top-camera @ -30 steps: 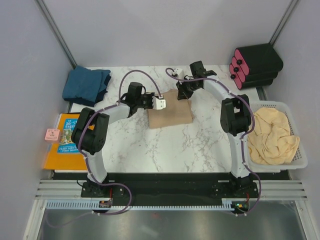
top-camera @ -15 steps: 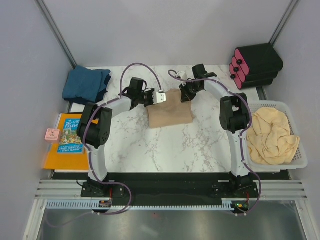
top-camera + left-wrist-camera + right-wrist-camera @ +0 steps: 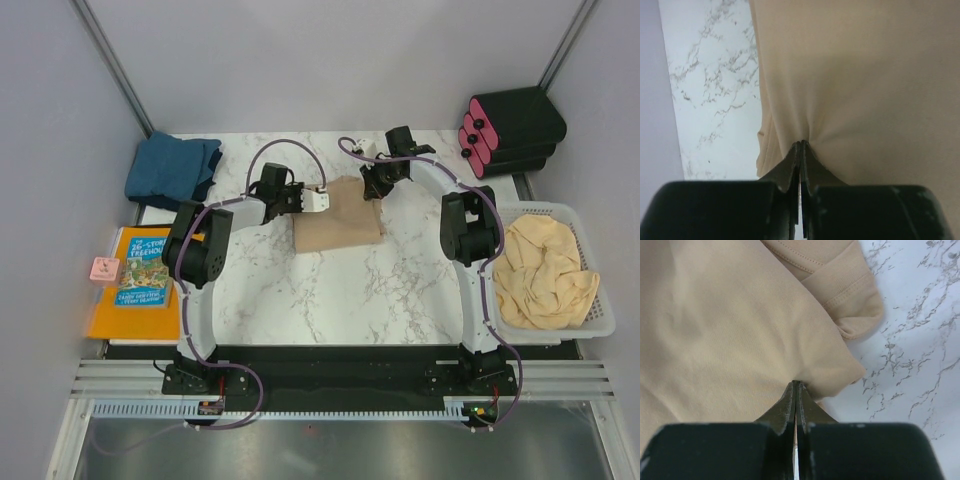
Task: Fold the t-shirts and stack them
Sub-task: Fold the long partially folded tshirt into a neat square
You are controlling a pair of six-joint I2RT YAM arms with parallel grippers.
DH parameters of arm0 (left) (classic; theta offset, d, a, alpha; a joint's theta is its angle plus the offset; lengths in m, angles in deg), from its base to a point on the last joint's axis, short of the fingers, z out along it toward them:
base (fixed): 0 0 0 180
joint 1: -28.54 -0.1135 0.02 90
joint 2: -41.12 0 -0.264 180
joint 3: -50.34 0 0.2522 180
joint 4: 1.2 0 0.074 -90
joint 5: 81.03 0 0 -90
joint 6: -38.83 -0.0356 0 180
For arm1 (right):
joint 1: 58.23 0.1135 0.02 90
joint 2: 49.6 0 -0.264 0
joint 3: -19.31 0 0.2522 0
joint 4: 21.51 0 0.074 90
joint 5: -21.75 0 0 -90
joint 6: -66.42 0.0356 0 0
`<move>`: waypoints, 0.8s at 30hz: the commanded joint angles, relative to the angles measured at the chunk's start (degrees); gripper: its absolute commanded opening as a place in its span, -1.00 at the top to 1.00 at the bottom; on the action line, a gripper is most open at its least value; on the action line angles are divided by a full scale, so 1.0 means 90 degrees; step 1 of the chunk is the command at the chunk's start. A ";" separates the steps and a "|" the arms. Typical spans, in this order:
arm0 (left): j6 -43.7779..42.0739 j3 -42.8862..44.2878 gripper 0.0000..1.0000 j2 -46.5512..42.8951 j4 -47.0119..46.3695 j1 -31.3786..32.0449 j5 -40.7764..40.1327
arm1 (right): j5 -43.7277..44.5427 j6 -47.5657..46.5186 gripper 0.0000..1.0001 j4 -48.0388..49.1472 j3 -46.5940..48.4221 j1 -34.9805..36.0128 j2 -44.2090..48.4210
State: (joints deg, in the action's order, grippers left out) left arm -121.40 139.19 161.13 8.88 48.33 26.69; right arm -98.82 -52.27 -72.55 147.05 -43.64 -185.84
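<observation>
A tan t-shirt [image 3: 338, 216] lies folded on the marble table's middle back. My left gripper [image 3: 328, 197] is shut on its far left edge; in the left wrist view the gripper [image 3: 801, 144] pinches the cloth [image 3: 860, 85]. My right gripper [image 3: 368, 193] is shut on the far right corner; in the right wrist view the gripper [image 3: 796, 385] pinches the tan cloth [image 3: 725, 335] near a sleeve [image 3: 850, 295]. A folded dark teal-blue t-shirt [image 3: 172, 168] lies at the back left. A crumpled pale beige t-shirt [image 3: 542, 270] fills the white basket [image 3: 603, 300] on the right.
An orange-and-blue picture book [image 3: 135, 280] lies at the left edge with a small pink object [image 3: 103, 268] beside it. A black case with pink cylinders [image 3: 510, 130] stands at the back right. Grey walls close in the back and sides.
Both grippers have drawn the tan shirt's far edge slightly toward the back, and the left gripper has moved a little to the left. The shirt looks flatter.
</observation>
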 commanded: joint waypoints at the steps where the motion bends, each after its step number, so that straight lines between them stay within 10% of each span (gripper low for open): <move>1: 0.0349 -0.0062 0.96 0.0007 -0.0469 -0.0119 -0.0894 | 0.0183 -0.0025 1.00 0.0138 0.0071 -0.0039 0.0128; 13: 0.2800 0.0367 0.49 -0.2093 0.1792 -0.0226 -0.0496 | 0.0330 -0.0123 0.95 0.0226 -0.0710 -0.0010 0.1085; 17: 0.3934 0.1175 0.05 -0.1929 0.3560 -0.0363 0.0540 | 0.0271 -0.0113 0.54 0.0109 -0.0808 0.0048 0.1281; 24: 0.5079 0.2436 -0.17 -0.0319 0.5876 -0.0519 0.2639 | 0.0378 -0.0523 -0.02 -0.0321 -0.0955 0.0205 0.1612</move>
State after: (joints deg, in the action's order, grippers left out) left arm -85.58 155.98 149.30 43.58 44.53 36.83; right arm -95.56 -54.58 -72.98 139.14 -42.81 -175.48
